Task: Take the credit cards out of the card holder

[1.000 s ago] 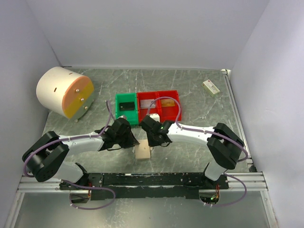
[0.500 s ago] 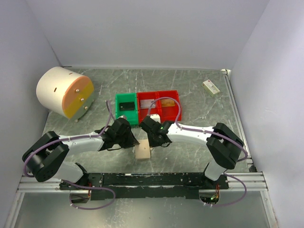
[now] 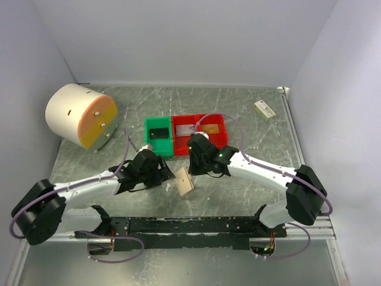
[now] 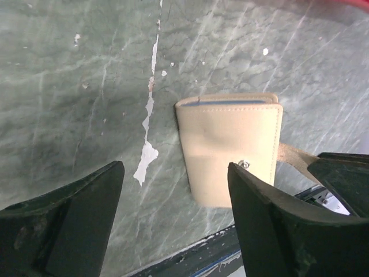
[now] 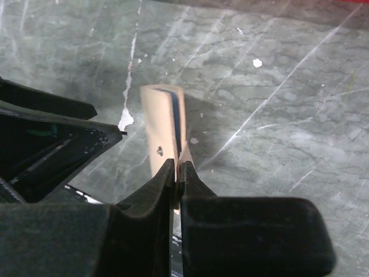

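One card holder (image 3: 184,182), three credit cards (image 3: 211,128), two red bins (image 3: 224,136), one green bin (image 3: 147,130).
The card holder stands tilted on the worktop (image 3: 256,149), at 6 o'clock from the bins. The right fingers (image 5: 151,199) are pressed together on its tan tab (image 4: 293,154). The left fingers (image 4: 72,216), at its 9 o'clock, are spread wide and touch nothing. A second ago they were nearly closed and the holder lay flat.
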Robot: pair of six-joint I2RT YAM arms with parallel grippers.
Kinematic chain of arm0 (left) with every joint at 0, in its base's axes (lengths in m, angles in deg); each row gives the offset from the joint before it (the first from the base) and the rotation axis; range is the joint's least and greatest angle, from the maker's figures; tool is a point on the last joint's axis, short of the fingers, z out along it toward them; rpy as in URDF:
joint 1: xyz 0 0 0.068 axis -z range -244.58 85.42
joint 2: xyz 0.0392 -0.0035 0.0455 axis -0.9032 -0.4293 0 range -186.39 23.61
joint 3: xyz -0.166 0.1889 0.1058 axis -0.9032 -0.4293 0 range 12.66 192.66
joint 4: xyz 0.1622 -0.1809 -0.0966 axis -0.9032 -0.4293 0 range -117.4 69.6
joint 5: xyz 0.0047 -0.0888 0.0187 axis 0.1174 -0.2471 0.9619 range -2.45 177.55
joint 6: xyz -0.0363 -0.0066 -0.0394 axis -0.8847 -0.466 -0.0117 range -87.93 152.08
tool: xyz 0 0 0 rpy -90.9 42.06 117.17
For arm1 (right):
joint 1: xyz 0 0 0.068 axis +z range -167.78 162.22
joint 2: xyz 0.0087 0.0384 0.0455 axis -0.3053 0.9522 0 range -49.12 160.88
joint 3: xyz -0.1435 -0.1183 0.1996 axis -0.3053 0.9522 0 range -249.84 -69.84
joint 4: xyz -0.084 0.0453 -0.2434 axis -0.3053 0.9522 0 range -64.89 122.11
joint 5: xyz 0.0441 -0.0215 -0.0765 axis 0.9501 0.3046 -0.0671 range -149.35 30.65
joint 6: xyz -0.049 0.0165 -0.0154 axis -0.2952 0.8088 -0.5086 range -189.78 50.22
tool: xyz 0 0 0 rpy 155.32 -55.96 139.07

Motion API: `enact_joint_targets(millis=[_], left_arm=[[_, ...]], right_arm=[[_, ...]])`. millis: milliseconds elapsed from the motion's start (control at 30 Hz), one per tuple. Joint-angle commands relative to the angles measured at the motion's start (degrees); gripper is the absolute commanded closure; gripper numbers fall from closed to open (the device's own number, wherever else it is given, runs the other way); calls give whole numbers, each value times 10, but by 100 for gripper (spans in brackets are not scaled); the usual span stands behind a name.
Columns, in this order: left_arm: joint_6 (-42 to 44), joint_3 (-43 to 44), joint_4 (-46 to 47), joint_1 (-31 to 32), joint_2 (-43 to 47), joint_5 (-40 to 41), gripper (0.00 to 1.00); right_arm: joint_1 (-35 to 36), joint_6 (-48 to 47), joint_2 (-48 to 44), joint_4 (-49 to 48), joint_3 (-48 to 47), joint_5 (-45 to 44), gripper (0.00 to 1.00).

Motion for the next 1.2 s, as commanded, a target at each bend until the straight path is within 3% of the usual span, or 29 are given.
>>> enact_joint_targets(millis=[0, 233, 600, 833, 967, 1167], left_arm=[[-12, 2, -78, 4, 71, 64, 14], [-41, 13, -203, 4, 196, 137, 0], [-81, 39, -348, 3, 334, 219, 0], [-53, 17, -286, 4, 326, 176, 1], [-26, 5, -208, 3, 290, 129, 1], [9, -1, -117, 4, 208, 47, 4]], right_arm=[[-11, -21, -18, -12, -15, 49, 100], [-11, -10, -9, -54, -52, 144, 100], [-4, 61, 47, -188, -29, 277, 100], [-81, 72, 5, -204, 48, 294, 100], [-141, 36, -2, -195, 117, 322, 100], [-164, 23, -1, -213, 224, 304, 100]])
